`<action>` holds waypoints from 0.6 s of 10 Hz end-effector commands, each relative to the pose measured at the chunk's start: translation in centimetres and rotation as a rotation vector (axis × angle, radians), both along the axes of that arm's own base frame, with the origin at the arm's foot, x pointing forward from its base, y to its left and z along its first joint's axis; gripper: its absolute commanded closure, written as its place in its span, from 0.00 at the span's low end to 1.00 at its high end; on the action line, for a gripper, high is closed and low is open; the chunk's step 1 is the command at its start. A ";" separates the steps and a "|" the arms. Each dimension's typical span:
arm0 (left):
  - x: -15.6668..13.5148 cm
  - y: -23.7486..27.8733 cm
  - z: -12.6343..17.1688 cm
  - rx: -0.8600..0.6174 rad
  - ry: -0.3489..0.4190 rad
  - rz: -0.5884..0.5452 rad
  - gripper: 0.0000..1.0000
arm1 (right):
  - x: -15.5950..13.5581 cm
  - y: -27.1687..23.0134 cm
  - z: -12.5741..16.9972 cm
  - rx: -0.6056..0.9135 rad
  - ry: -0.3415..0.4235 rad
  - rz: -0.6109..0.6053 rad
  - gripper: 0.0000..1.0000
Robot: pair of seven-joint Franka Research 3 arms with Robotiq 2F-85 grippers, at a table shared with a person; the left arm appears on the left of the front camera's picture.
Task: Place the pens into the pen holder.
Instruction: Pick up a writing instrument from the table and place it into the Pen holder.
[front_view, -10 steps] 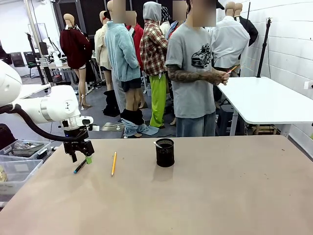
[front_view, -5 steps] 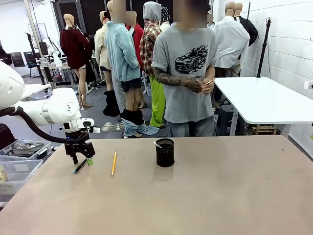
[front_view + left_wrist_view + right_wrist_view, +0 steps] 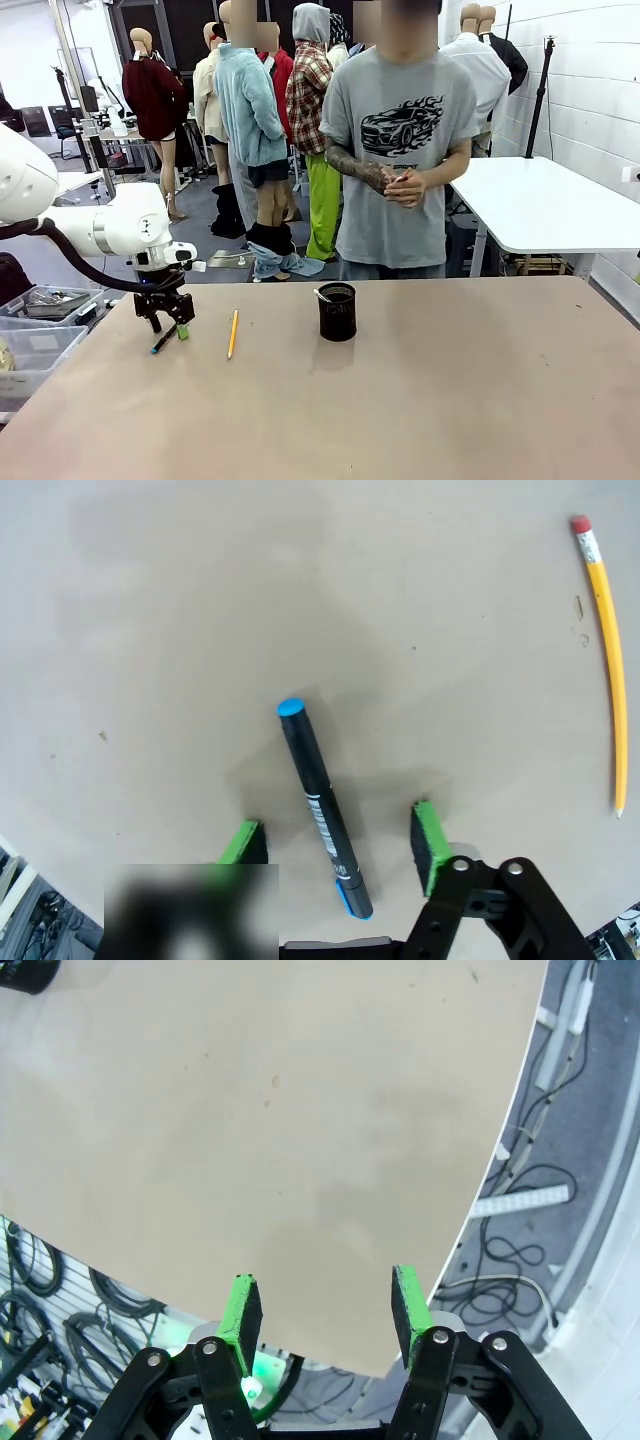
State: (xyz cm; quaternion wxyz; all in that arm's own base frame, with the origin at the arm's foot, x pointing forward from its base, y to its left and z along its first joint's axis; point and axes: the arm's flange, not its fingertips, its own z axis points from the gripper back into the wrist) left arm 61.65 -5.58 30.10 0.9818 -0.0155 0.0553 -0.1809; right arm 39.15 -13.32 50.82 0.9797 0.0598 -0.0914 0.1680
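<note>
Left wrist view: the left gripper [image 3: 334, 838] points down at the table [image 3: 200, 600], its green pads [image 3: 428, 842] apart on either side of the black pen with the blue end [image 3: 318, 805]. The pen lies flat between them with a gap on each side, and neither pad touches it. The bottom edge cuts off the finger bases. The yellow pencil [image 3: 607, 630] lies well apart from the pen, near the right edge, with its eraser end toward the top.

Front view: the left gripper's body hides the upper end of the black pen, so only the lower part shows below the fingers. The pencil lies just right of it on the tabletop. The pen holder [image 3: 337, 312] stands upright near the middle of the table, close to the far edge. A silver-white pen [image 3: 322, 295] leans inside it with only its tip above the rim; the mesh wall hides the rest. Clear plastic bins [image 3: 40, 340] sit beside the table at the left edge, and their contents are hard to make out. A person [image 3: 400, 150] stands at the far side, hands [image 3: 405, 185] together and clear of the table.

Right wrist view: the right gripper [image 3: 325, 1310] hangs over the table's edge, fingers apart with nothing between them. A dark object [image 3: 25, 972] is cut off at the top left corner and cannot be identified.
</note>
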 end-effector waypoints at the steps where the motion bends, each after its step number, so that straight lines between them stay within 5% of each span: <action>1: -0.8 -0.5 0.4 0.071 -0.045 0.013 0.72 | 0.0 0.0 -0.4 -0.009 -0.008 0.001 0.34; 2: -1.2 -0.8 0.7 0.100 -0.067 0.013 0.92 | 0.0 0.0 -0.4 -0.009 -0.008 0.001 0.34; 3: -1.2 -0.8 0.5 0.109 -0.066 0.014 1.00 | 0.0 0.0 -0.4 -0.009 -0.008 0.001 0.34; 6: -1.0 -1.0 -0.5 0.098 -0.064 0.011 1.00 | 0.0 0.0 -0.4 -0.009 -0.008 0.001 0.34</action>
